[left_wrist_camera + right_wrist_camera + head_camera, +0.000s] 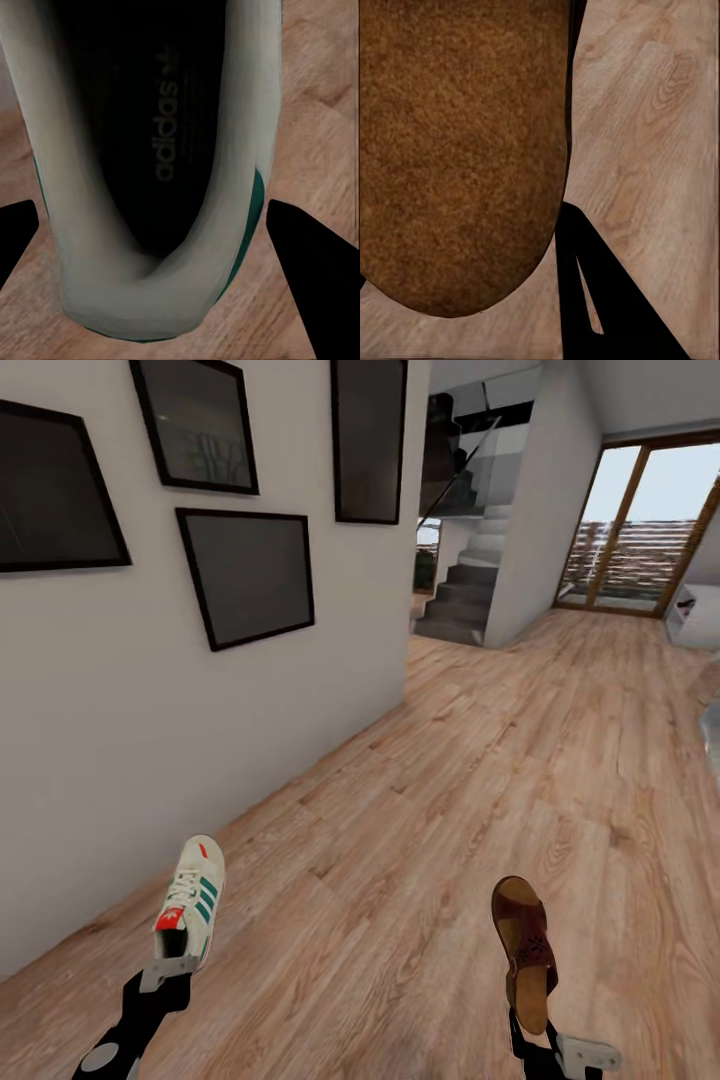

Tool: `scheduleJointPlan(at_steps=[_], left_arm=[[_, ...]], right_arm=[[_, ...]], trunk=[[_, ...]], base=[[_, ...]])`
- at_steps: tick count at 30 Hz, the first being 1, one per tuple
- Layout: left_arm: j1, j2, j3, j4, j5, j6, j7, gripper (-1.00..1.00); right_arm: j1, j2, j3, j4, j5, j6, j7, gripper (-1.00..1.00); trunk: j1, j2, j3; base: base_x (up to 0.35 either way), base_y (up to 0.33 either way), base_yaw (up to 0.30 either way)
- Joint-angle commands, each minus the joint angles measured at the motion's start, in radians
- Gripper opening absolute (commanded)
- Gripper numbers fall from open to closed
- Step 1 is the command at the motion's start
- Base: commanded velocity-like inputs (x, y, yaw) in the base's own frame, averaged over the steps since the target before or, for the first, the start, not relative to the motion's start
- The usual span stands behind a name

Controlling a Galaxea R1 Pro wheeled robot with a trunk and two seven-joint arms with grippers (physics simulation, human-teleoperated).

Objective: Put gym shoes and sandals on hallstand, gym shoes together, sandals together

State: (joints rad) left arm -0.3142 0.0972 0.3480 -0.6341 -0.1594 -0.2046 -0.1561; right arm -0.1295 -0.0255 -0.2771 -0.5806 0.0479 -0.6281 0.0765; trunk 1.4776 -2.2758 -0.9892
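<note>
The left hand [168, 972] grips the heel of a white gym shoe [190, 901], its smooth upper marked with green stripes, a red tongue label and white laces; it is lifted above the wood-grain plank floor [450, 810]. From the left wrist the shoe's padded collar [161, 296] curves round a dark insole. The right hand [535, 1040] clasps the heel of a reddish-brown leather sandal [525, 950], whose grainy, rounded tan footbed [457, 157] fills the right wrist camera, also off the floor. Black-framed pictures [248, 575] hang on the plain white wall.

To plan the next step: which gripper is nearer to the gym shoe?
Left. The left gripper holds the gym shoe by its heel. The right gripper is apart from it, gripping the sandal.
</note>
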Motion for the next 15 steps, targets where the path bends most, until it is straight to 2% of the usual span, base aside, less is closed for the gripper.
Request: scheduleJointPlan(at_steps=[1, 10, 15], left_arm=[[-0.001, -0.001, 0.007, 0.000, -0.010, -0.004, -0.008, -1.00], [0.000, -0.003, 0.006, -0.001, -0.008, -0.005, -0.010, -1.00], [0.000, -0.002, 0.006, 0.000, -0.006, -0.006, -0.009, -1.00]], right_arm=[[-0.001, 0.001, -0.007, 0.001, 0.001, -0.002, 0.009, -1.00], [-0.001, 0.001, -0.007, 0.001, 0.001, -0.002, 0.009, -1.00], [-0.001, 0.001, -0.007, 0.001, 0.001, -0.002, 0.009, -1.00]], trunk=[[0.000, 0.000, -0.001], [0.000, 0.000, -0.001], [0.000, 0.000, -0.001]], base=[[0.000, 0.000, -0.300], [0.002, 0.000, -0.300], [0.215, 0.000, -0.300]])
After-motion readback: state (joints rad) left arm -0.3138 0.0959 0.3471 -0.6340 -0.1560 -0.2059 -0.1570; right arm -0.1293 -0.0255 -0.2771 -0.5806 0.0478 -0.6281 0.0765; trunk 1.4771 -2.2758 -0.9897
